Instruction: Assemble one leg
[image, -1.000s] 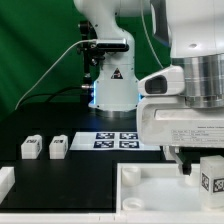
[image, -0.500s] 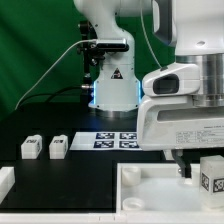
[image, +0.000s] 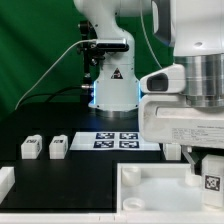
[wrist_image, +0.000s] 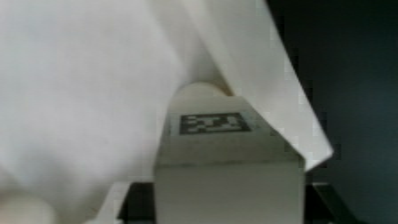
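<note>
My gripper (image: 204, 163) is at the exterior view's right, shut on a leg (image: 211, 181), a stubby white block with a black-and-white tag. It holds the leg upright, low over the large white panel (image: 150, 192), near the panel's right corner. In the wrist view the leg (wrist_image: 214, 150) fills the middle with its tag facing the camera, between my dark fingers (wrist_image: 135, 204), and the white panel (wrist_image: 89, 90) lies behind it. Whether the leg touches the panel is hidden. Two more legs (image: 31, 147) (image: 57, 147) lie on the black table at the left.
The marker board (image: 118, 140) lies flat at the table's middle, in front of the robot base (image: 110, 80). A white part's corner (image: 5, 181) shows at the lower left edge. A green curtain hangs behind.
My gripper has closed on the leg, staying where it was. The two legs at the left have not moved.
</note>
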